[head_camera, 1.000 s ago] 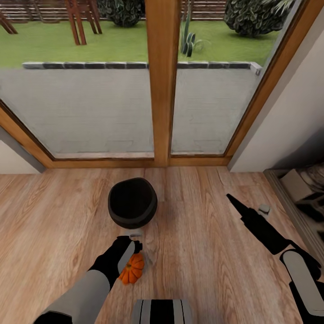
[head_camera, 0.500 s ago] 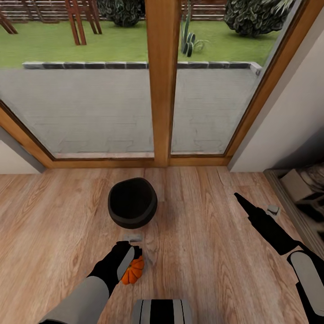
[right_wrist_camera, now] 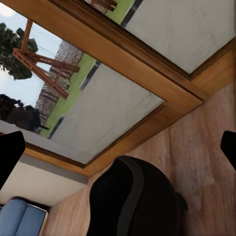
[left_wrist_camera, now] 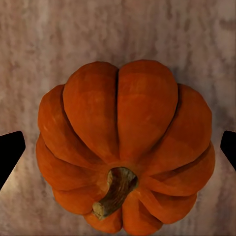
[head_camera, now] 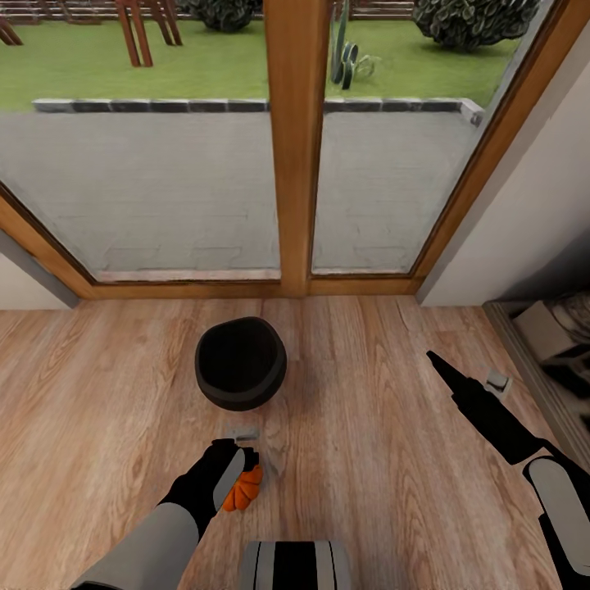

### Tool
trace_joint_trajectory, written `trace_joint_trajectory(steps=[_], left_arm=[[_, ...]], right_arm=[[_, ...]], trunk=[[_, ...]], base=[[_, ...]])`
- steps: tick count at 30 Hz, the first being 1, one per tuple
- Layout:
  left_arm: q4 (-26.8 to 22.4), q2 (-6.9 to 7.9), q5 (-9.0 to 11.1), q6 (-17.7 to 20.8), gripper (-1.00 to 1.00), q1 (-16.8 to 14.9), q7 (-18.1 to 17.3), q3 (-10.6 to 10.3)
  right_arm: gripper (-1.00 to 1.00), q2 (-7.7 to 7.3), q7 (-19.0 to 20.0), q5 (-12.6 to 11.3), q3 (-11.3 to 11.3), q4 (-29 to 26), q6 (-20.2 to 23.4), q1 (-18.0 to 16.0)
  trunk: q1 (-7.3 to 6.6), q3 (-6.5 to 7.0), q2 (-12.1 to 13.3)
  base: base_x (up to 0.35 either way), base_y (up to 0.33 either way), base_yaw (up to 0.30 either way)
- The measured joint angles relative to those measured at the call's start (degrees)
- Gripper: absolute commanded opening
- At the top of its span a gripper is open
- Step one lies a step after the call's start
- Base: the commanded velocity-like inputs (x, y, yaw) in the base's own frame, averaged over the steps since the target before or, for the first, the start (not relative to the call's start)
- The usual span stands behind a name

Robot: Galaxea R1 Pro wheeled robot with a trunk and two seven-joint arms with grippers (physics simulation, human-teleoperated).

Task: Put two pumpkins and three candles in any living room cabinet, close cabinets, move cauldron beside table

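a: what do the arms look like?
b: the left arm has a pale grey forearm shell running into a black wrist with a light grey inset panel. the right arm shows the same grey panel framed in black.
a: and the grippers?
b: the right gripper is slim and black with a small grey pad. a grey-and-black striped trunk block sits at the bottom edge.

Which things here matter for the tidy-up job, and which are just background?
Job things:
- pumpkin, on the floor, between the left hand's open fingers
- black pot, on the floor by the window

Background:
- window frame
- wooden floor
- garden bush
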Motion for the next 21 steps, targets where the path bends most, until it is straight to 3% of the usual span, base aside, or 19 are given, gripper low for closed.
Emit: trace_joint_trajectory(steps=[14, 21], left_arm=[[0.0, 0.0, -0.01, 0.0, 1.0, 0.0, -0.04, 0.0], [0.0, 0.0, -0.01, 0.0, 1.0, 0.0, -0.1, 0.01]], right_arm=[[1.0, 0.0, 0.0, -0.01, 0.0, -0.01, 0.0, 0.0], [1.0, 0.0, 0.0, -0.01, 0.0, -0.01, 0.0, 0.0]], trunk=[[0.0, -0.01, 0.0], [0.13, -1.12, -0.07]], base=[[0.0, 0.0, 0.0], [0.0, 0.0, 0.0]])
